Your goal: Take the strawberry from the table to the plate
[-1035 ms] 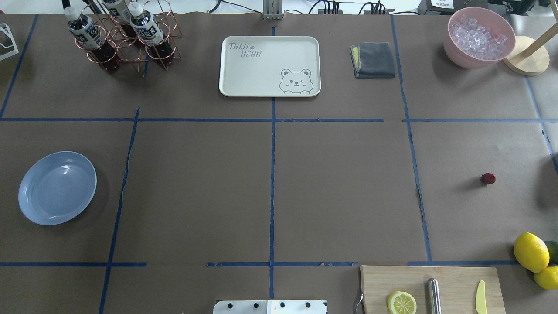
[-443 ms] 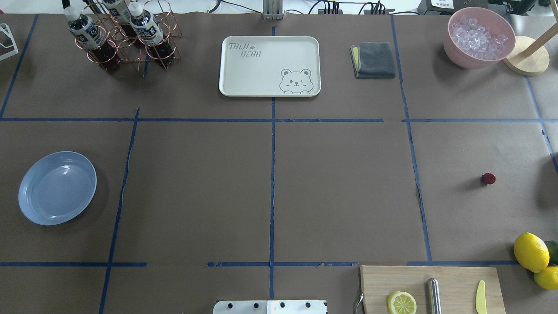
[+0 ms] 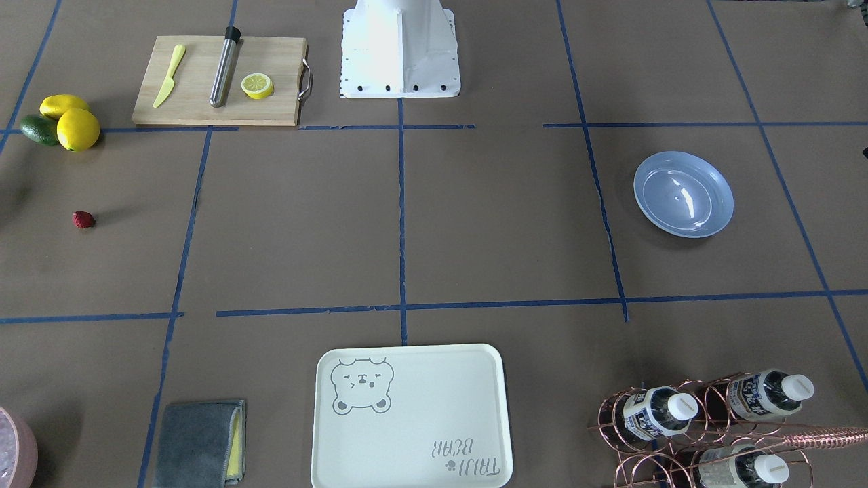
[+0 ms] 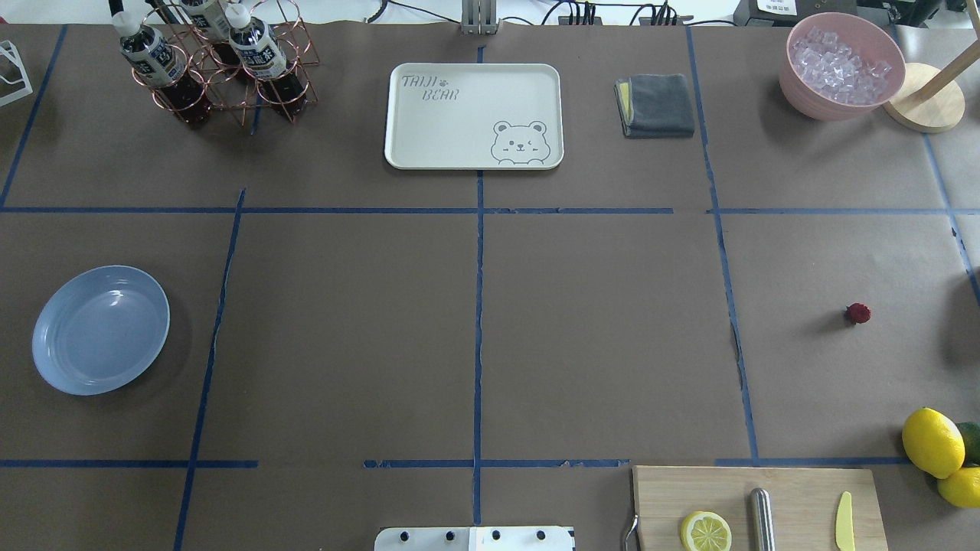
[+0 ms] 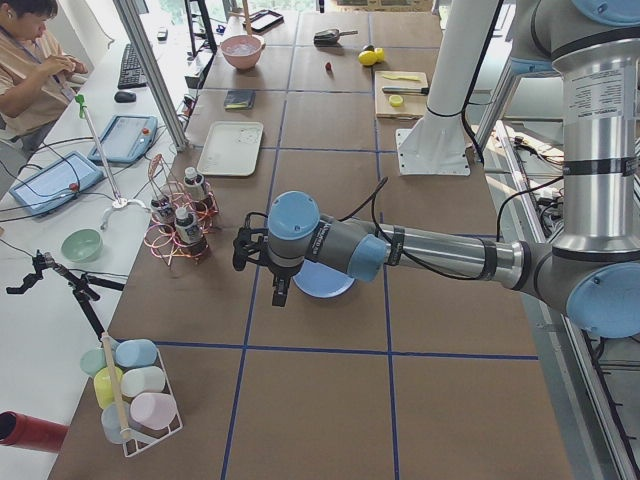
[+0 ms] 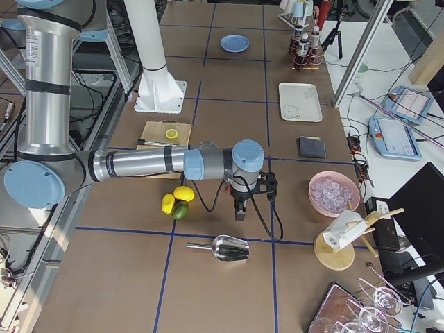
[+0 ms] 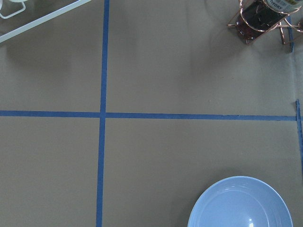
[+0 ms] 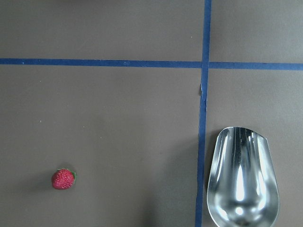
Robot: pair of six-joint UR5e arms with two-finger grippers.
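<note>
Lying on the wide brown paper-covered table (image 4: 597, 329) with its blue tape lines, the tiny red bumpy strawberry (image 4: 858, 312) sits alone at the right-centre of the overhead view, above the two yellow lemons (image 4: 932, 442) and the pale wooden cutting board (image 4: 804, 490). The round, shallow, glossy light-blue plate (image 4: 99, 329) rests at the far left of that view, well apart from the berry. From the right wrist camera the strawberry shows at lower left, and a shiny steel scoop (image 8: 242, 177) lies at lower right, across a blue tape line from it. In the right side view the right gripper (image 6: 239, 214) hangs pointing down near the lemons; whether its claw is spread or pressed together cannot be told. In the left side view the left gripper (image 5: 279, 295) hangs over the plate's left edge, and its claw cannot be judged either. The left wrist camera catches the plate at bottom right.
</note>
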